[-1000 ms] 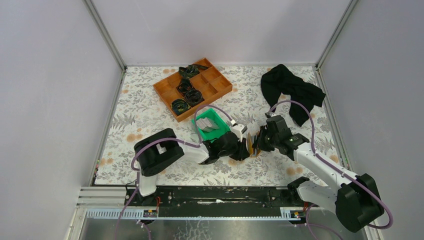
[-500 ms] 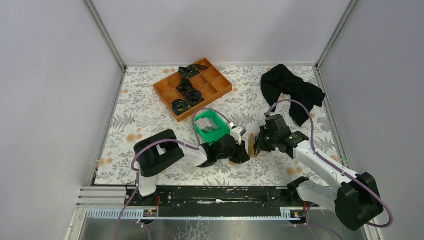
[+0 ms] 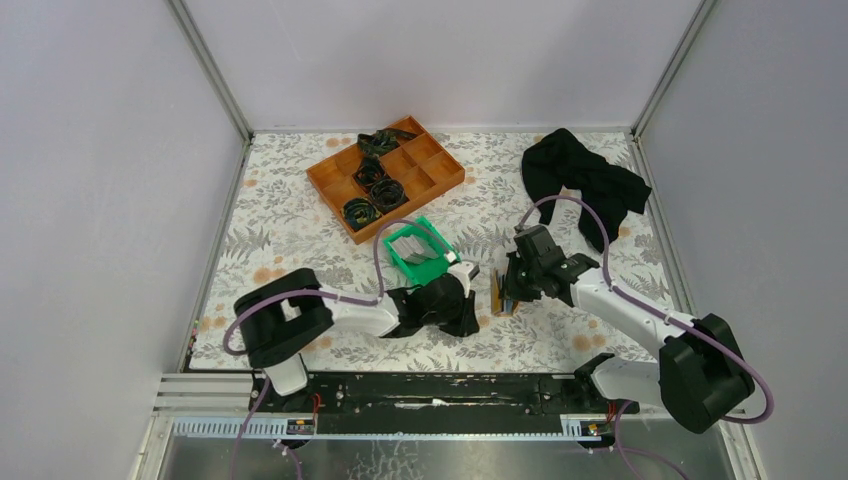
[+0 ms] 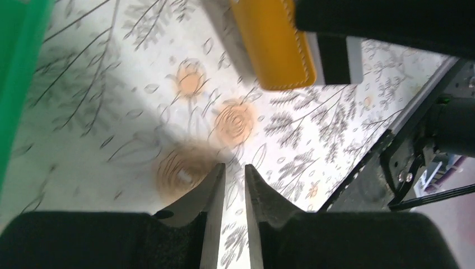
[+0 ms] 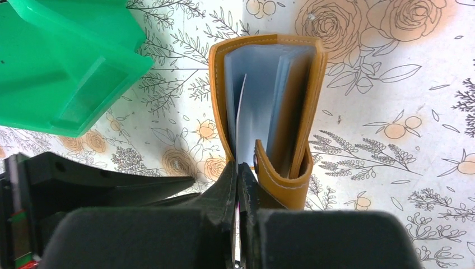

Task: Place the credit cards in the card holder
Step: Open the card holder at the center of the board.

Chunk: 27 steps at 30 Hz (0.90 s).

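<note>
The card holder (image 5: 269,112), an orange-tan wallet with a pale blue-grey inside, stands open on its edge on the flowered table (image 3: 600,320). My right gripper (image 5: 238,165) is shut on its left cover, next to the snap tab. A thin pale sheet stands among its inner leaves; I cannot tell whether it is a card. Whitish-grey credit cards (image 3: 413,247) lie in the green bin (image 3: 432,262). My left gripper (image 4: 235,167) hovers low over the table just left of the card holder (image 3: 497,290), apart from it. A narrow gap shows between its fingers, with nothing in it.
An orange compartment tray (image 3: 430,175) with black coiled things sits at the back middle. A black cloth (image 3: 585,180) lies at the back right. The green bin's wall (image 4: 11,84) is close on the left gripper's left. The black front rail (image 3: 420,390) runs along the near edge.
My left gripper has drawn back from the card holder, towards the near left. My right arm has shifted a little left, still holding the card holder upright.
</note>
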Available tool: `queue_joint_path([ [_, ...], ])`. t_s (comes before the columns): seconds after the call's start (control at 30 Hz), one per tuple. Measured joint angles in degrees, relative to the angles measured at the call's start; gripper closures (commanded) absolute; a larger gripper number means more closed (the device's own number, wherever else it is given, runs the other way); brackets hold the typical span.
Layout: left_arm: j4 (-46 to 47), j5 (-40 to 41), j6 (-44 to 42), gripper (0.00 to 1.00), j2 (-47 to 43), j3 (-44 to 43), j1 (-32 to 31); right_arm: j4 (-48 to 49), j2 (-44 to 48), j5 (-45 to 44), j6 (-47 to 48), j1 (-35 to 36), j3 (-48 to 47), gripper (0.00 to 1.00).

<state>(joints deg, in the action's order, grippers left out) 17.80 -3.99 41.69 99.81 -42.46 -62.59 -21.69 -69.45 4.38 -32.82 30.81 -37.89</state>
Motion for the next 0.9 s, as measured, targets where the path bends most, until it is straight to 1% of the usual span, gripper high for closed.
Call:
queue_joint_path([
  [0.13, -7.87, 2.89, 0.17, 0.73, -4.61, 0.66, -0.02, 0.24, -1.36, -0.81, -0.02, 0.98, -0.52, 1.00],
  [0.27, -11.76, 6.49, 0.44, 0.73, -7.69, -0.11, 0.00, 0.61, -2.10, -1.40, -0.07, 1.62, -0.55, 1.00],
  [0.43, -12.68, 10.01, 1.55, 0.72, -7.45, -4.72, 0.00, 0.72, -3.15, -1.86, -0.22, 2.21, -1.01, 1.00],
  [0.63, -11.02, 13.07, 3.72, 0.72, -5.25, -10.75, 0.59, 0.50, -3.21, -2.25, -0.22, 2.45, -1.14, 1.00],
  [0.9, -9.79, 14.19, 7.32, 0.72, -1.01, -12.00, 2.40, 0.20, -2.91, -2.43, -0.22, 2.54, -1.16, 1.00],
])
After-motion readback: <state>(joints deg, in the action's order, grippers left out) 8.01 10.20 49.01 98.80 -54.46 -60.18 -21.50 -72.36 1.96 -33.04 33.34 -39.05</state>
